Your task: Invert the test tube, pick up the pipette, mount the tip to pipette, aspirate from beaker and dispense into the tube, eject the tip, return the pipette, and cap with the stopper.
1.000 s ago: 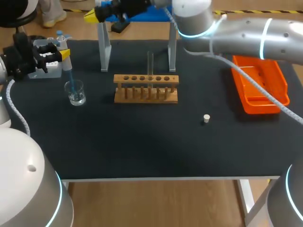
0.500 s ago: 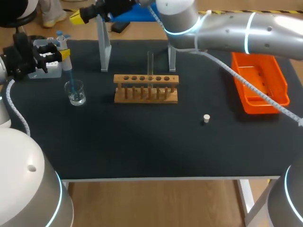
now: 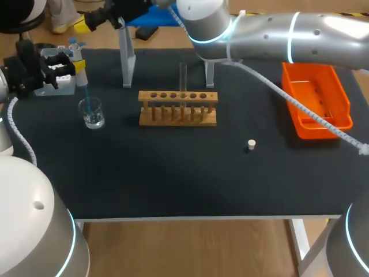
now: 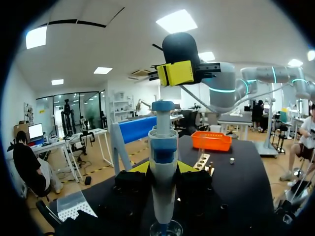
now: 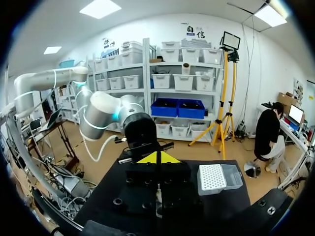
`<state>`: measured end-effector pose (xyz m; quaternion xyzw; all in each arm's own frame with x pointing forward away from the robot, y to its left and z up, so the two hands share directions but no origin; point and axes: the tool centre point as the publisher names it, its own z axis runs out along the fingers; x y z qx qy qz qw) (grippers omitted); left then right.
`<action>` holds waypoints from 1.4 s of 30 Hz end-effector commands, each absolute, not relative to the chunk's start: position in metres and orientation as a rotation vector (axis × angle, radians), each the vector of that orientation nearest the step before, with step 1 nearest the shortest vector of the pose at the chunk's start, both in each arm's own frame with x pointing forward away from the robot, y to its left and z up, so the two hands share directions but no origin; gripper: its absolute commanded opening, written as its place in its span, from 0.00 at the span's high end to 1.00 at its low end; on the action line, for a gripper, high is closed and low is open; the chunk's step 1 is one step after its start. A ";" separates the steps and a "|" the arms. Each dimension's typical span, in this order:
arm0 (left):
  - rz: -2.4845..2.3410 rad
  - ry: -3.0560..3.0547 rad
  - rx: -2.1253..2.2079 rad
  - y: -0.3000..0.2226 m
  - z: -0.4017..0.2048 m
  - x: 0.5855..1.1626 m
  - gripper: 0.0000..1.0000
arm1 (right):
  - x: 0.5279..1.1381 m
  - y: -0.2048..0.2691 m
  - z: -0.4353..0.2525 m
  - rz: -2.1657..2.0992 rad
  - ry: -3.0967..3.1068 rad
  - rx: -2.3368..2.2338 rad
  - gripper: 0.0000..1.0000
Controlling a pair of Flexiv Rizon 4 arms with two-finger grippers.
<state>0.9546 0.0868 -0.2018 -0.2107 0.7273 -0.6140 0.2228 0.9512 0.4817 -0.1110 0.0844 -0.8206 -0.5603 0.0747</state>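
My left gripper [image 3: 77,65] is shut on the white and blue pipette [image 3: 75,55] at the table's far left. The pipette's blue tip [image 3: 86,95] dips into the small glass beaker [image 3: 91,113]. In the left wrist view the pipette [image 4: 162,152] stands upright between my fingers [image 4: 186,167], over the beaker [image 4: 165,229]. A clear test tube [image 3: 183,75] stands upright in the wooden rack [image 3: 177,108]. The white stopper [image 3: 251,144] lies on the mat, right of the rack. My right gripper [image 3: 92,21] is shut and empty, high over the back left edge, above the pipette [image 4: 179,73].
An orange tray [image 3: 316,104] sits at the right. A grey metal stand [image 3: 127,57] rises behind the rack. In the right wrist view a white tip box [image 5: 216,177] shows ahead, beside my shut gripper [image 5: 157,158].
My right arm has swung left along the back of the table, its gripper now nearer the pipette's top. The left arm, pipette and beaker have not moved.
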 end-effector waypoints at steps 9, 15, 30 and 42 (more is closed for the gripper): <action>-1.693 2.004 -0.583 0.086 -0.202 0.954 1.00 | 0.952 0.493 -0.117 -1.659 -2.470 0.264 1.00; -1.693 2.004 -0.583 0.086 -0.202 0.954 1.00 | 0.949 0.496 -0.123 -1.639 -2.482 0.290 1.00; -1.693 2.004 -0.583 0.086 -0.202 0.954 1.00 | 0.948 0.497 -0.129 -1.614 -2.501 0.309 1.00; -1.693 2.004 -0.583 0.086 -0.202 0.954 1.00 | 0.946 0.495 -0.135 -1.594 -2.509 0.315 1.00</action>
